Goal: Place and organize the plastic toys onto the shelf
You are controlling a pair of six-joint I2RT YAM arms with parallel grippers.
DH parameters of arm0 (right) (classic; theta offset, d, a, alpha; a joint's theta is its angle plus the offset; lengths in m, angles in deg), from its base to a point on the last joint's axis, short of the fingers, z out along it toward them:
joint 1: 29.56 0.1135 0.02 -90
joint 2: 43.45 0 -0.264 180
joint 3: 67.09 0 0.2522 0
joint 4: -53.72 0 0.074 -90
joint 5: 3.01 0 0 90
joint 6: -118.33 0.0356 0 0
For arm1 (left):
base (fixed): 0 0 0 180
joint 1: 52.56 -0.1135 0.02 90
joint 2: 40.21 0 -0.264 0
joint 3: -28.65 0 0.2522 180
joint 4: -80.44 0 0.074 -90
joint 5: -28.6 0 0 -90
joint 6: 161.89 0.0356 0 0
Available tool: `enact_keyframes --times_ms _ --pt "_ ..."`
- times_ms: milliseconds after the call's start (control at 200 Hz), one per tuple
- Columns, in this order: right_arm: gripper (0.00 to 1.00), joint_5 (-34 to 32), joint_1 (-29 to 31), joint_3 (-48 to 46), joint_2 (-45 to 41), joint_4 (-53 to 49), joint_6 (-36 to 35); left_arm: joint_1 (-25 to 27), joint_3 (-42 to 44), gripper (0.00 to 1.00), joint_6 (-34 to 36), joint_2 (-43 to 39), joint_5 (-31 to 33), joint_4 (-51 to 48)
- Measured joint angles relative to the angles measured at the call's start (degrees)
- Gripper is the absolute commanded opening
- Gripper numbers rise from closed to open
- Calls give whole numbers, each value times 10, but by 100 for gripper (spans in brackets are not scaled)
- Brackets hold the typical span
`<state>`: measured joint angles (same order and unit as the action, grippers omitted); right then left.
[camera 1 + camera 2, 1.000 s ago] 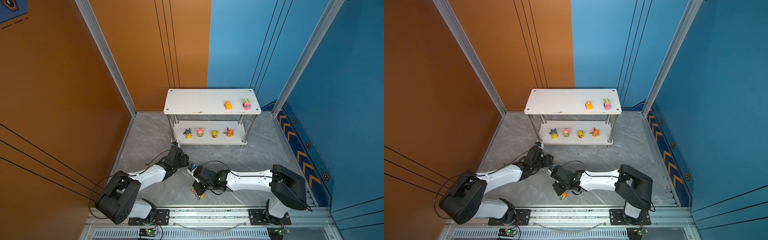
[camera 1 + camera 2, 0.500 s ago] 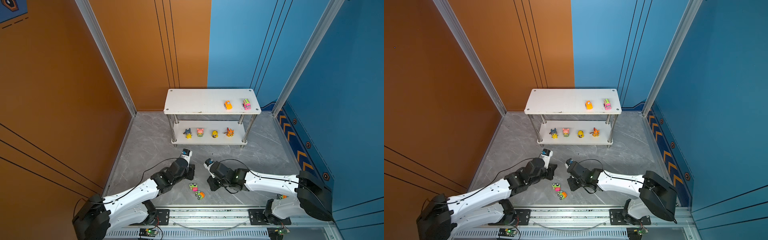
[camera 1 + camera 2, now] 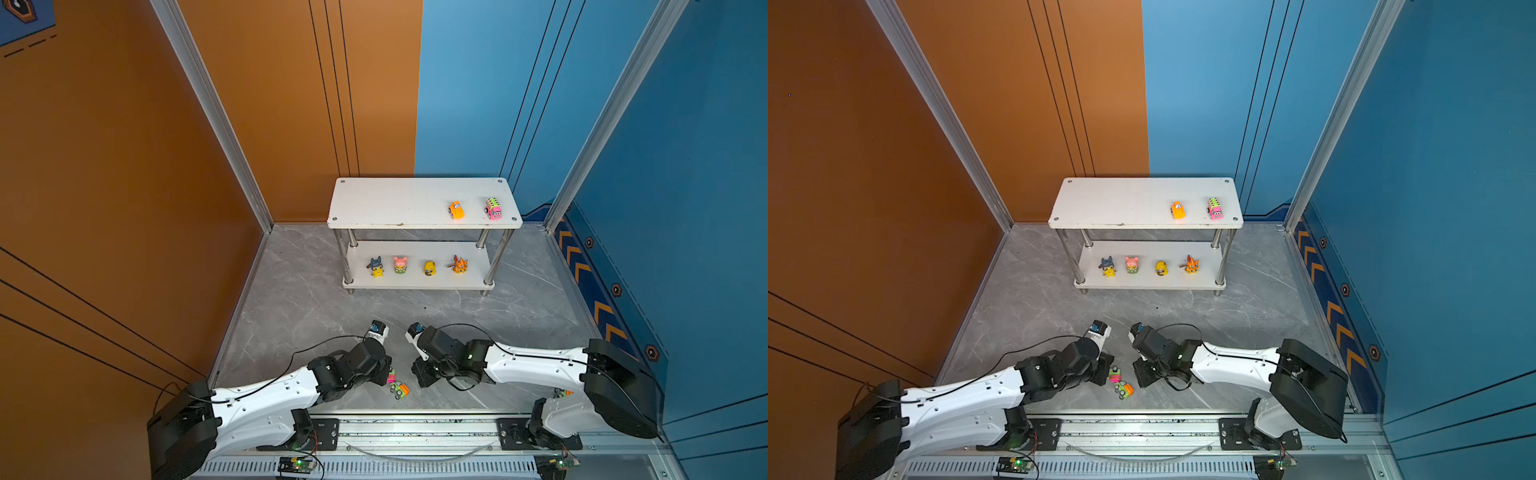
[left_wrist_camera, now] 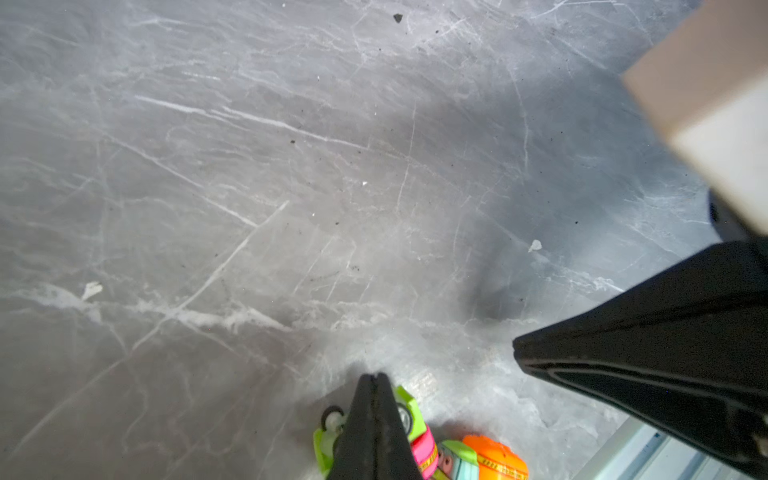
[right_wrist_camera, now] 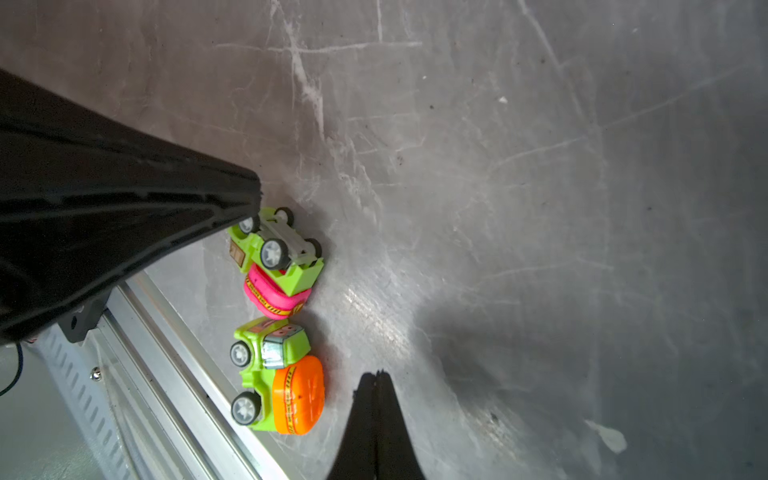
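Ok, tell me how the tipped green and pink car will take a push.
The green and pink car shows its underside, so it would probably slide or tumble, not roll. Hard-looking plastic: likely stiff, light. The green and orange car beside it may get nudged.

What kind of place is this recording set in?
Probably a purpose-built robot test booth, not a home: orange wall and blue wall in aluminium framing, left arm and right arm mounted on a metal rail, and a small shelf staged with toys.

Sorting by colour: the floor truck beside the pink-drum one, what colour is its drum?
Orange drum, clearest in the right wrist view.
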<state>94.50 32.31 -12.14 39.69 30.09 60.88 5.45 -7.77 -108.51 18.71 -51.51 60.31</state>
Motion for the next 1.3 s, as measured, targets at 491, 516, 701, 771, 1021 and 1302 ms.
enact_keyframes --times_ms 491,516,701,771,1021,1302 --pt "0 -2 8 0 2 0 6 48 9 0 -55 -6 2 -22" --pt "0 -2 8 0 3 0 6 49 10 0 -56 -3 2 -21" --pt "0 -3 11 0 14 0 8 49 7 0 -62 24 5 4" --pt "0 -4 12 0 15 0 8 41 4 0 -61 36 5 19" --pt "0 -11 12 0 15 0 10 -47 -11 0 -41 111 -16 74" --pt "0 -22 12 0 12 -2 10 -113 -42 0 -13 189 -72 102"
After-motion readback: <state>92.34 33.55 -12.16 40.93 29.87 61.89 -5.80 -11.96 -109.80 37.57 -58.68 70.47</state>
